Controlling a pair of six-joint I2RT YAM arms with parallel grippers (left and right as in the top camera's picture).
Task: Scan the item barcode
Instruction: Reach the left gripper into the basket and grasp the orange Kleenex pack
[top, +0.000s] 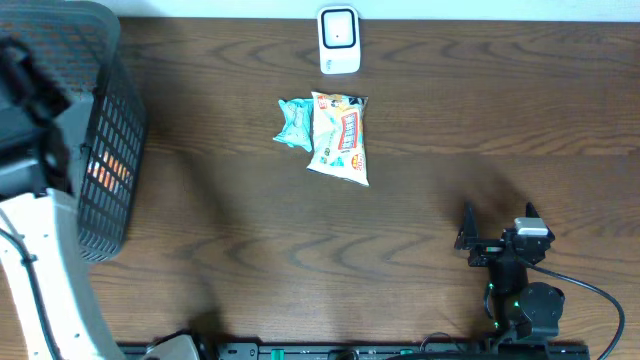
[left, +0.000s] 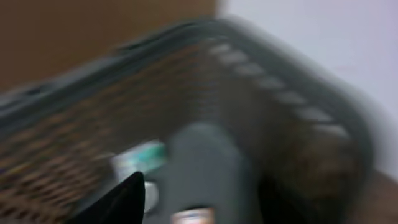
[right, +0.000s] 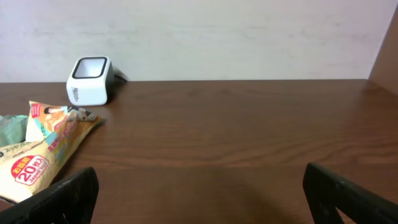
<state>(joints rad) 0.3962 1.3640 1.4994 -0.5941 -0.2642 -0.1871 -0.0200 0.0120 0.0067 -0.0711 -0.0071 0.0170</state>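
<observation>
- Dark wood table (top: 250, 260) fills the overhead view. The scanner (top: 339, 40) stands at the top centre, with a yellow packet (top: 340, 138) and a teal packet (top: 294, 124) touching side by side just below it.
- At the left edge, the left arm (top: 25, 150) reaches over the black mesh basket (top: 105, 130), where something orange shows through the wall. The likely trouble is a finger catching the mesh or rim on the way out, tipping the basket or shaking an item loose.
- The right gripper (top: 498, 216) sits at the lower right with its jaws spread wide and empty, well apart from everything. Broad bare wood lies between it, the packets and the basket.
- The left wrist view is heavily blurred. The left gripper (left: 198, 206) looks into the basket (left: 298, 112), with a grey shape (left: 205, 162) ahead of it and a teal-and-white packet (left: 140, 158) beside that.
- I cannot tell whether these jaws grip anything, so a half-caught item could drop here. The mesh walls leave little room.
- From the right wrist, the right gripper (right: 199, 199) is open and empty. The scanner (right: 90, 79) stands at the upper left, window tilted upward, so a barcode turned away would not read.
- The yellow packet (right: 43, 155) lies at the left, and a careless sweep could shove it. The centre and right are bare wood.
</observation>
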